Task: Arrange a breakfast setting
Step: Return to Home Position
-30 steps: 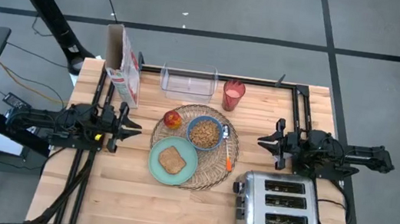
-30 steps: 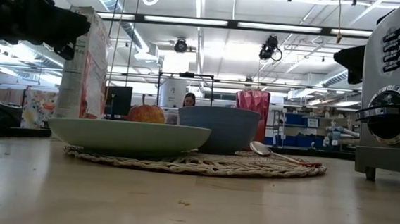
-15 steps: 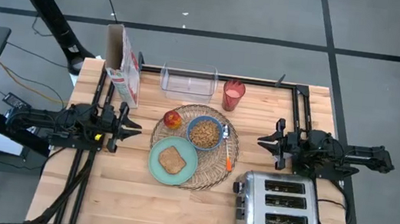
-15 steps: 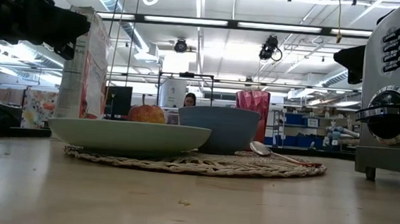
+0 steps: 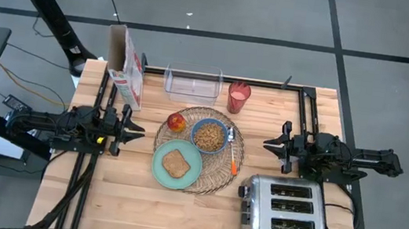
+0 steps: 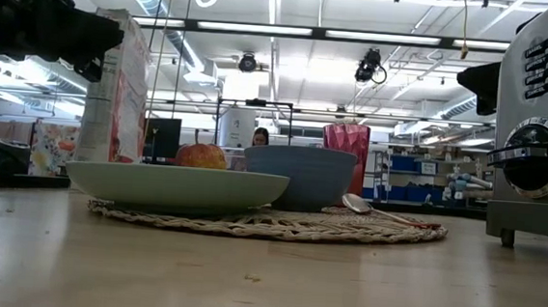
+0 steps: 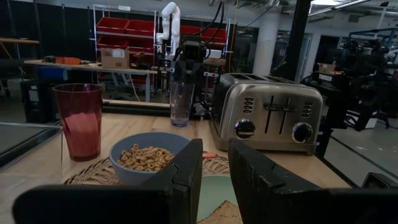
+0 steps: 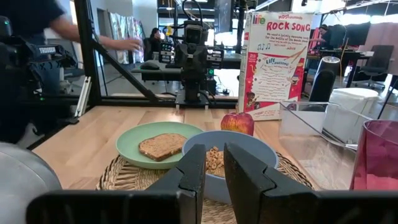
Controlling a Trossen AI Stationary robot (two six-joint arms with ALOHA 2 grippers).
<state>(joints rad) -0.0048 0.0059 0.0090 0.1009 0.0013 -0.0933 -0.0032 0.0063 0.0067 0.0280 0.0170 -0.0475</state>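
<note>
Two grippers well apart from the setting: left gripper (image 5: 137, 130) at the table's (image 5: 137, 208) left side, right gripper (image 5: 268, 146) at its right, just far of the chrome toaster (image 5: 282, 218). Fingers of each parted by a narrow gap, nothing held. Round wicker placemat (image 5: 216, 178) at centre. On it: mint-green plate (image 5: 160, 164) near left, bearing toast slice (image 5: 176, 163); blue bowl (image 5: 212, 119) on far side, cereal inside; apple (image 5: 177, 121) just off bowl's left; orange-handled utensil (image 5: 232, 156) right of bowl. Red cup (image 5: 238, 97) upright just beyond far-right edge, beside clear tub (image 5: 192, 85). Cereal box (image 5: 125, 68) standing far left.
</note>
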